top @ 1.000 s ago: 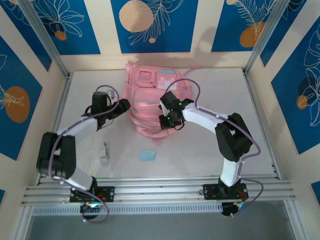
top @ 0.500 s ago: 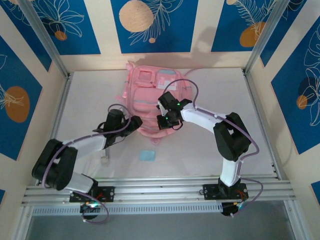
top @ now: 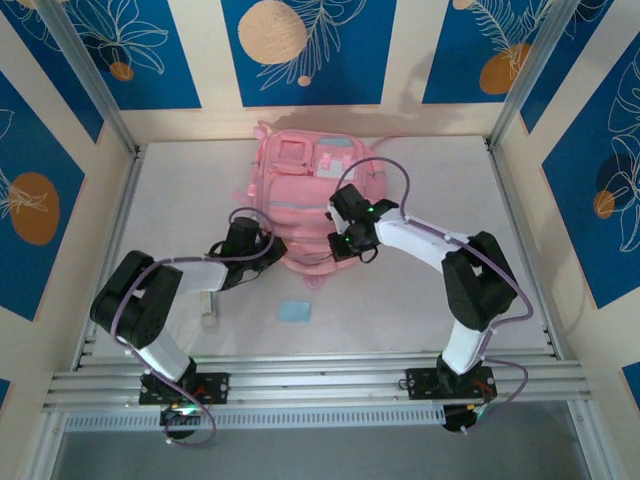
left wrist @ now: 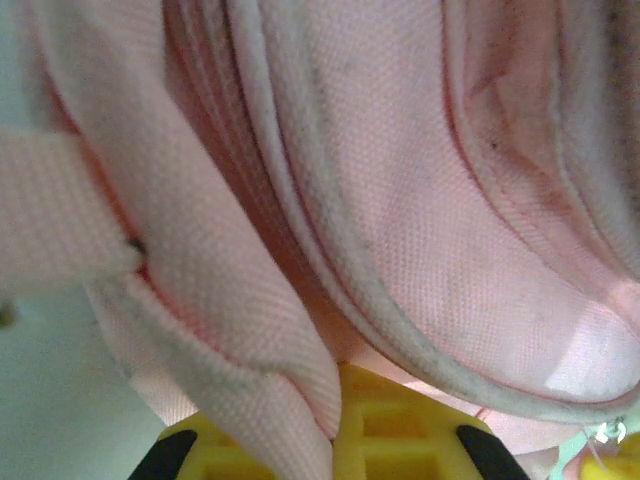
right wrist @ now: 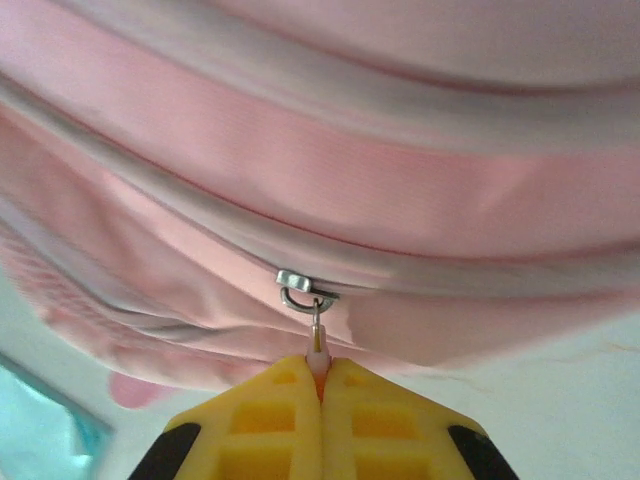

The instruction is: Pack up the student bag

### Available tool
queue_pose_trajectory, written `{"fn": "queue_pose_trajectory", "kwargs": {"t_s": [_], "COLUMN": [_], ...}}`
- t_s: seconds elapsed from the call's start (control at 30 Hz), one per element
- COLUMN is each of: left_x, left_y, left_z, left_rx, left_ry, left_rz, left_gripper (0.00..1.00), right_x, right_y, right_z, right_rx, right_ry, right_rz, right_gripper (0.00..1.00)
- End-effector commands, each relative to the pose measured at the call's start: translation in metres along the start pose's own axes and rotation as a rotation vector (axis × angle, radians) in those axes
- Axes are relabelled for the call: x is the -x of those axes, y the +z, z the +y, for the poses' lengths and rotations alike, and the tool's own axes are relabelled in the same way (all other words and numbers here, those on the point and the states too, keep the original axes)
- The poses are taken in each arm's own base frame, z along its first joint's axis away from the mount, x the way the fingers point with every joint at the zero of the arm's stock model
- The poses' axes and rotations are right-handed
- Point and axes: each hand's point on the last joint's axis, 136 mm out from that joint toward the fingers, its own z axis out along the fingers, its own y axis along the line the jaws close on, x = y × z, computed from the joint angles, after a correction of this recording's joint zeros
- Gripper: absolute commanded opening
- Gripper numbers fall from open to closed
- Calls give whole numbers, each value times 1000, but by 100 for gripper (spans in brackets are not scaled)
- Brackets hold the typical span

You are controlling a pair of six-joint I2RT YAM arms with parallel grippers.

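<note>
Your right pincer (right wrist: 320, 385) is pinched tight on the zipper pull (right wrist: 316, 338) at the near end of the student bag (top: 300, 190). The bag lies flat toward the back of the worktop (top: 430, 190), its long axis running away from you. Your left pincer (left wrist: 338, 440) is closed on a fold of the bag's near-left edge. The zipper line runs sideways across the right pincer, so the pull likely goes along it. You cannot tell what the bag contains. A small blue item (top: 294, 311) lies apart, nearer you.
</note>
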Motion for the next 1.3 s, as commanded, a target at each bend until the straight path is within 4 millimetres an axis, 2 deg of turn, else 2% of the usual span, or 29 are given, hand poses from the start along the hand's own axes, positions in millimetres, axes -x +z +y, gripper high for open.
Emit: {"fn": "queue_pose_trajectory", "kwargs": {"t_s": [0.0, 0.2, 0.3, 0.4, 0.53, 0.6, 0.73, 0.8, 1.03, 1.2, 1.27], "left_x": [17, 17, 15, 12, 8, 4, -2, -4, -8, -10, -11], "left_y": [-12, -23, -26, -27, -27, -25, -24, -25, -33, -35, -36], "left_z": [0, -5, -10, -10, -8, -9, -11, -10, -10, -16, -17], "left_rx": [12, 14, 15, 15, 8, -5, -29, -25, -19, -43, -45], "left_ry": [58, 127, 162, 185, 178, 171, 161, 167, 192, 213, 220], "left_rz": [-14, 41, 77, 105, 131, 149, 182, 192, 210, 232, 234], "left_gripper": [0, 0, 0, 0, 0, 0, 0, 0, 0, 0, 0], "right_x": [-30, 1, 26, 52, 86, 101, 129, 137, 151, 160, 161], "right_y": [-12, -9, -4, -1, -4, -6, -10, -10, -12, -9, -7], "right_z": [-44, -85, -108, -139, -180, -193, -206, -212, -223, -249, -252], "right_rx": [-114, -199, -251, -317, -339, -332, -323, -333, -355, -411, -391], "right_ry": [-26, -38, -100, -158, -143, -138, -127, -108, -23, 124, 170], "right_rz": [97, 17, -46, -99, -147, -179, -242, -253, -286, -292, -285], "right_gripper": [0, 0, 0, 0, 0, 0, 0, 0, 0, 0, 0]}}
